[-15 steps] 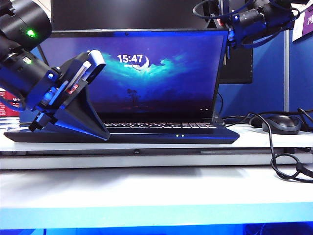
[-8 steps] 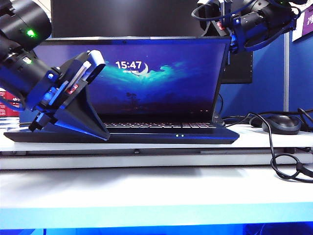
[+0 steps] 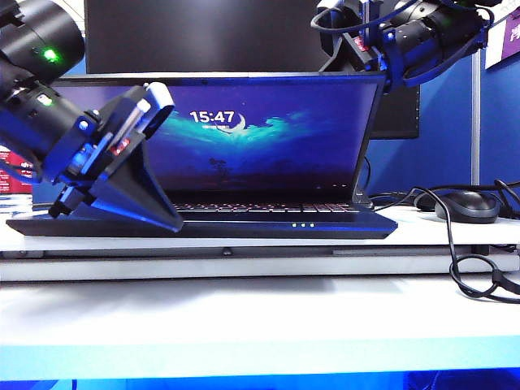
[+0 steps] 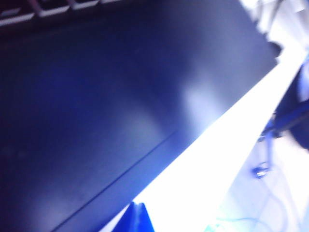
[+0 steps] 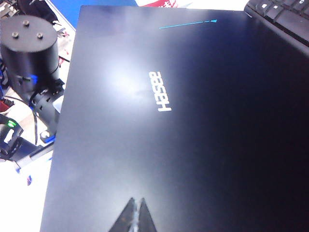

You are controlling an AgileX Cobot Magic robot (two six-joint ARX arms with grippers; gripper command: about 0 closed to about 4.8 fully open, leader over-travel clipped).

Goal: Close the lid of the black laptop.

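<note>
The black laptop [image 3: 244, 228] stands open on the white table, its lit lid [image 3: 268, 138] leaning forward over the keys. My right gripper [image 3: 357, 55] is behind the lid's top right corner. In the right wrist view its shut tips [image 5: 137, 205] lie against the lid's dark back [image 5: 145, 145], below the "Hasee" lettering. My left gripper [image 3: 166, 221] is shut with nothing in it and sits low on the laptop's front left. Its blue tips [image 4: 137, 212] are at the edge of the palm rest [image 4: 96, 96].
A bigger black monitor [image 3: 203, 32] stands behind the laptop. A black mouse [image 3: 467, 205] and looping cables [image 3: 475, 272] lie at the right. A separate keyboard [image 5: 285, 14] and the left arm's black cylinder [image 5: 30, 46] show beyond the lid. The white table edge [image 4: 217, 145] runs in front.
The lid has tipped forward and its top edge now sits lower. My right gripper has moved left and forward with it. The left gripper has not moved.
</note>
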